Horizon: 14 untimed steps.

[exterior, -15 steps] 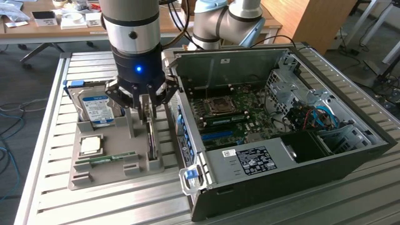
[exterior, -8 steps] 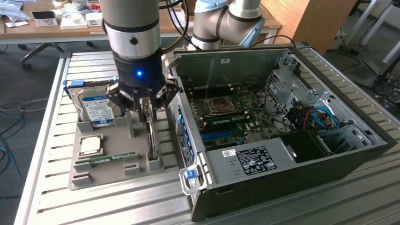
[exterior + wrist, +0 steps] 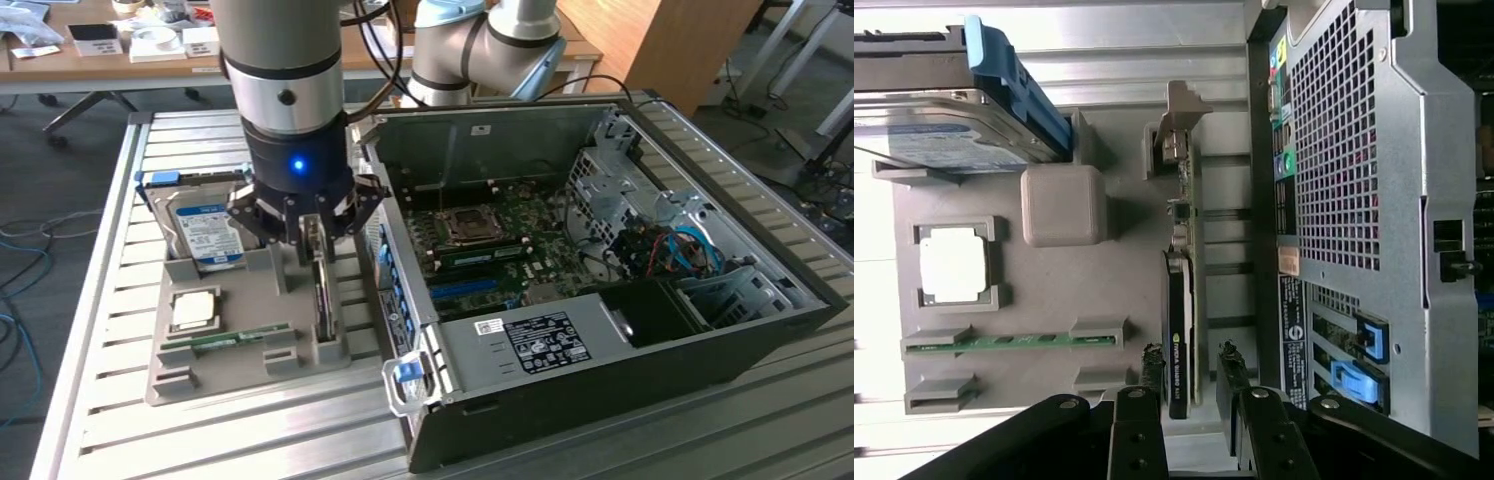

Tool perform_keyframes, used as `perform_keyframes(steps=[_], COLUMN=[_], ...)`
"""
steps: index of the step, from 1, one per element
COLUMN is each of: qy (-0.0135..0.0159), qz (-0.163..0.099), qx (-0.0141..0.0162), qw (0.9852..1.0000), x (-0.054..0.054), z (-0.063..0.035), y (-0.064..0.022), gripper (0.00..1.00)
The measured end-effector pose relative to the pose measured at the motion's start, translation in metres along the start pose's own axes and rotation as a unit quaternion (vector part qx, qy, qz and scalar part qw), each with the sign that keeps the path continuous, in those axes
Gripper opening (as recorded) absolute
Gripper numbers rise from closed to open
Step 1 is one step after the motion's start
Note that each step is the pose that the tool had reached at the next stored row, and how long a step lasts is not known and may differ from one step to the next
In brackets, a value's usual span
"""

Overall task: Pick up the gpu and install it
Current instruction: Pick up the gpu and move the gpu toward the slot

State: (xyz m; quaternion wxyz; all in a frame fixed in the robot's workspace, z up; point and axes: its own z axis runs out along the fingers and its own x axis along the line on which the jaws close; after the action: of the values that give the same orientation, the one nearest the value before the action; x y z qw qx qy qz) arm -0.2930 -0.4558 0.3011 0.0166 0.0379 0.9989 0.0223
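Your gripper [image 3: 1190,362] holds its jaws part open astride the upright gpu [image 3: 1177,330]; its side lettering is unreadable. A blue-labelled hard drive [image 3: 944,140] and computer case [image 3: 1354,200] stand to either side.

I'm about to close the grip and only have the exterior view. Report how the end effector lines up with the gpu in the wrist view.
Observer: The end effector is open, and the gpu, standing on edge, shows in the gap between its fingers.
Operator: State whether a finger touches it.
Observer: Bare table top shows between the card and the finger nearer the computer case; the other side is too close to tell.
Operator: Give the part of the card it is over.
Observer: The black section with the green logo, not the bare board.
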Motion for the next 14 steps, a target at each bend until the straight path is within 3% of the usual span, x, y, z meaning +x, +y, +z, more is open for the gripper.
perform_keyframes(steps=[6,9,12,14], qy=[0.0000,0.0002,0.0005,0.0011], qz=[0.000,0.000,0.000,0.001], qx=[-0.0003,-0.0023,-0.0080,-0.0147], qw=[1.0000,1.0000,1.0000,0.9999], x=[0.0001,0.0002,0.0003,0.0003], z=[0.0049,0.0059,0.0063,0.0064], y=[0.0004,0.0013,0.0015,0.0015], gripper=[0.36,0.36,0.36,0.36])
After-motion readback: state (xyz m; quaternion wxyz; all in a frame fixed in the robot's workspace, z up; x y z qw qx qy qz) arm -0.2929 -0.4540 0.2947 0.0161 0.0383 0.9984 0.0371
